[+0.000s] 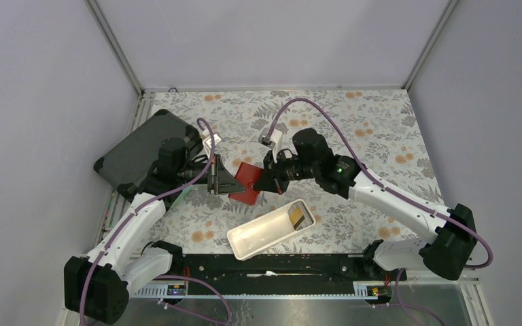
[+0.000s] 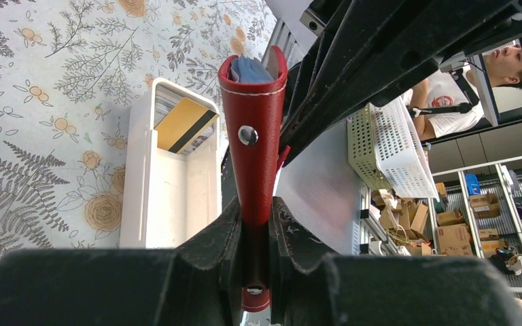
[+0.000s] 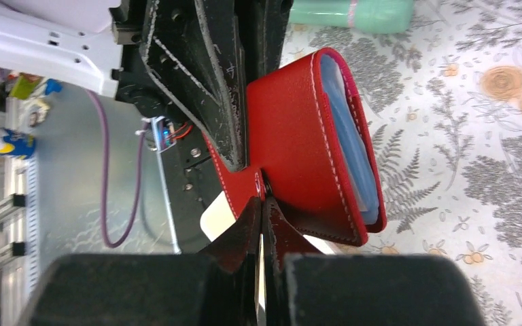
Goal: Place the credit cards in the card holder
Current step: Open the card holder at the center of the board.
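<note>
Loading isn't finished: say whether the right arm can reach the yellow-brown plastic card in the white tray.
Probably not yet: the right gripper is shut on the red leather-like wallet.

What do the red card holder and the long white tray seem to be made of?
The card holder looks like leather or imitation leather, red and matte: soft fold, white stitching along its edge, a shiny metal snap. The white tray is probably hard plastic, smooth and slightly glossy, with thin moulded walls.

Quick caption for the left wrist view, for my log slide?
Left gripper clamps the red card holder, bluish clear plastic sleeves inside; a yellow-brown card lies in the white tray.
</note>
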Available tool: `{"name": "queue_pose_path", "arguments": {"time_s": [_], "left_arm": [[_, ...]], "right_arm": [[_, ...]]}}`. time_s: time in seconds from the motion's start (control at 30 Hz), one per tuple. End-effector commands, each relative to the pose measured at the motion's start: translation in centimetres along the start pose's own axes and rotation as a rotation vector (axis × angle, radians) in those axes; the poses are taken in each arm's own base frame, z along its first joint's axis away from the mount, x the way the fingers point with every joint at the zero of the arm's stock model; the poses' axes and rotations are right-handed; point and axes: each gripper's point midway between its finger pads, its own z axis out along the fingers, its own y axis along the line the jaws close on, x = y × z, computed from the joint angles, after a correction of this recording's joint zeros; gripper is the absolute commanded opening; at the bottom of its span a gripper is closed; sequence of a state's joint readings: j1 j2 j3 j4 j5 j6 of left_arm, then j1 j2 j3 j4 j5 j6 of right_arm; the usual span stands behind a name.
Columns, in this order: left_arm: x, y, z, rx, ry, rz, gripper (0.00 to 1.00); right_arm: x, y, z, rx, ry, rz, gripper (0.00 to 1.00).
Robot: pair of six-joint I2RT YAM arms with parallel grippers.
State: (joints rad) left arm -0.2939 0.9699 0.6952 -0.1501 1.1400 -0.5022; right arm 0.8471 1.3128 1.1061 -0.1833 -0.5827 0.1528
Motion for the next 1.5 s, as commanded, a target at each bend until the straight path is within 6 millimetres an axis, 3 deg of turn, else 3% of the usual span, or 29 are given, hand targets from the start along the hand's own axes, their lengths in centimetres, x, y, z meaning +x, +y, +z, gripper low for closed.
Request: {"name": "queue_pose_path", "arguments": {"time_s": [0.0,0.33,0.9,1.1,1.13,1.23,1.3,1.47], "left_arm": [[-2.5,-0.3,-0.2,-0.018,-0.067,0.089,0.00],[-2.6,0.5,-0.2,-0.028,-0.064,0.052,0.00],[-3.4,3.0,-0.9,-0.089,-0.103,-0.035,0.00],[-4.0,4.3,-1.7,-0.153,-0.141,-0.052,0.00],[-4.1,4.7,-2.0,-0.182,-0.152,-0.045,0.00],[-4.4,6.6,-2.9,-0.325,-0.180,-0.045,0.00],[-4.6,7.1,-3.4,-0.374,-0.199,-0.034,0.00],[-5.4,7.4,-4.6,-0.473,-0.276,0.018,0.00]], "right_arm": [[-0.3,0.3,-0.2,0.072,-0.037,-0.085,0.00],[0.1,0.1,1.3,0.194,0.017,-0.199,0.00],[1.4,1.9,4.2,0.280,0.105,-0.395,0.00],[0.1,1.1,2.9,0.369,0.046,-0.401,0.00],[-0.6,0.4,2.1,0.429,0.013,-0.390,0.02],[-2.1,-0.7,-0.5,0.546,-0.076,-0.363,0.30],[-2.6,-1.9,-1.9,0.617,-0.118,-0.320,0.43],[-3.3,-4.5,-3.3,0.631,-0.205,-0.075,0.59]]}}
